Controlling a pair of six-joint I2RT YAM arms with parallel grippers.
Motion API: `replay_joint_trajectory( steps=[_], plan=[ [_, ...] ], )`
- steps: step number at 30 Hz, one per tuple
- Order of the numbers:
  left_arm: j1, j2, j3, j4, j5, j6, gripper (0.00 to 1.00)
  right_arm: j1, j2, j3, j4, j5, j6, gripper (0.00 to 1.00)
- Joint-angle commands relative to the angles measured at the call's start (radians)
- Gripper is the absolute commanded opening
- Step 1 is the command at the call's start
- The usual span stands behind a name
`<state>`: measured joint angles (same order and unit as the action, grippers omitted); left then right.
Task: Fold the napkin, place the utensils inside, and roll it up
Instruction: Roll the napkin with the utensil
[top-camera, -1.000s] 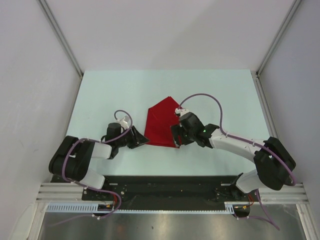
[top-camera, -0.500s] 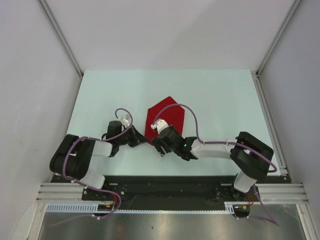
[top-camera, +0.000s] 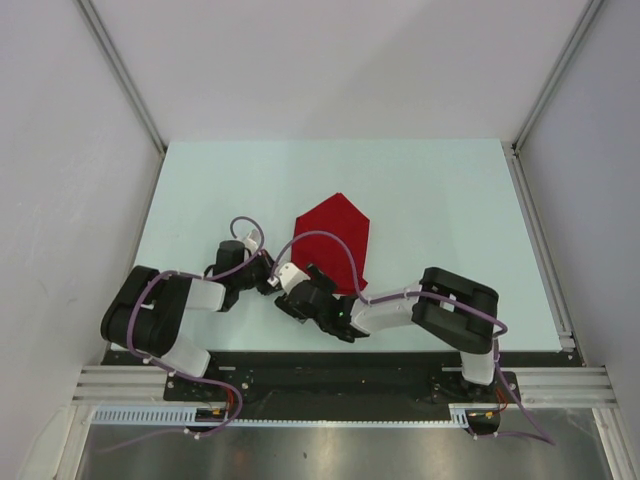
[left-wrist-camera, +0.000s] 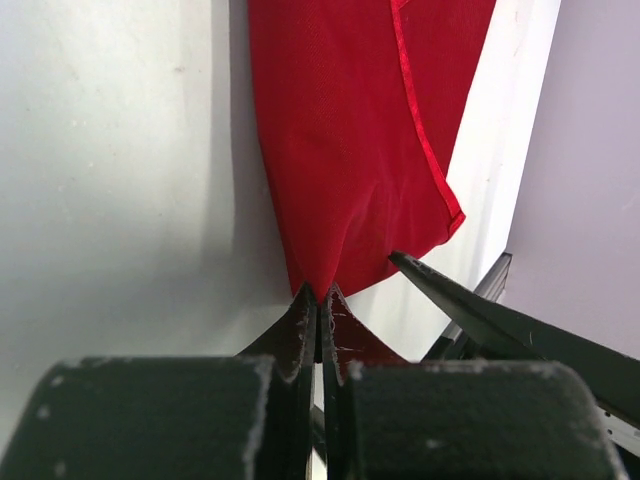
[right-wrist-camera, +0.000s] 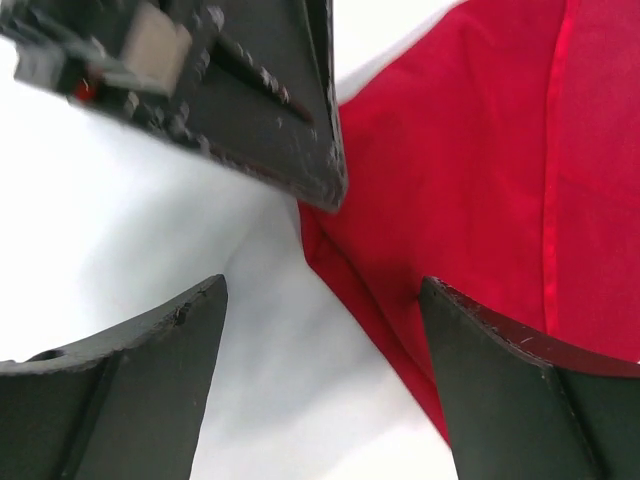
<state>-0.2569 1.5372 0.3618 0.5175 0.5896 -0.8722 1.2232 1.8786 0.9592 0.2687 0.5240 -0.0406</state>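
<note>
The red napkin (top-camera: 335, 238) lies folded in the middle of the table, pointed at its far end. My left gripper (top-camera: 272, 283) is shut on its near left corner; in the left wrist view the cloth (left-wrist-camera: 350, 140) runs into the closed jaws of the gripper (left-wrist-camera: 318, 297). My right gripper (top-camera: 291, 292) is open and empty beside that corner. In the right wrist view the gripper (right-wrist-camera: 322, 292) straddles the napkin's edge (right-wrist-camera: 470, 180) and bare table, below the left gripper's body (right-wrist-camera: 250, 90). The orange spoon is not in view.
The pale table (top-camera: 440, 190) is bounded by grey walls on three sides and a black rail (top-camera: 330, 370) at the near edge. The right arm's elbow (top-camera: 455, 300) is raised over the near right part of the table. A right finger (left-wrist-camera: 480, 315) shows in the left wrist view.
My right arm has swept left along the napkin's near edge, from its right side to just beside my left gripper. The left gripper has closed on the corner.
</note>
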Motion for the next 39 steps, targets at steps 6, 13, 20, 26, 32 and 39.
replay_joint_trajectory(
  steps=[6, 13, 20, 26, 32, 39],
  plan=[
    [0.015, -0.041, 0.026, -0.045, 0.023, -0.005, 0.0, -0.001, 0.143, 0.099, 0.084, 0.235, -0.019, 0.83],
    [0.05, -0.061, 0.028, -0.077, 0.024, 0.018, 0.0, -0.024, 0.146, 0.049, 0.083, 0.295, -0.005, 0.82],
    [0.059, -0.06, 0.035, -0.094, 0.032, 0.029, 0.0, -0.025, 0.148, 0.015, 0.105, 0.324, -0.05, 0.8],
    [0.062, -0.06, 0.04, -0.1, 0.032, 0.032, 0.0, -0.019, 0.166, 0.006, 0.127, 0.297, -0.084, 0.58],
    [0.062, -0.061, 0.055, -0.115, 0.032, 0.047, 0.0, -0.024, 0.154, -0.013, 0.132, 0.15, -0.13, 0.32],
    [0.064, -0.136, 0.092, -0.187, -0.014, 0.081, 0.52, -0.042, 0.148, 0.045, -0.037, -0.105, -0.136, 0.04]
  ],
)
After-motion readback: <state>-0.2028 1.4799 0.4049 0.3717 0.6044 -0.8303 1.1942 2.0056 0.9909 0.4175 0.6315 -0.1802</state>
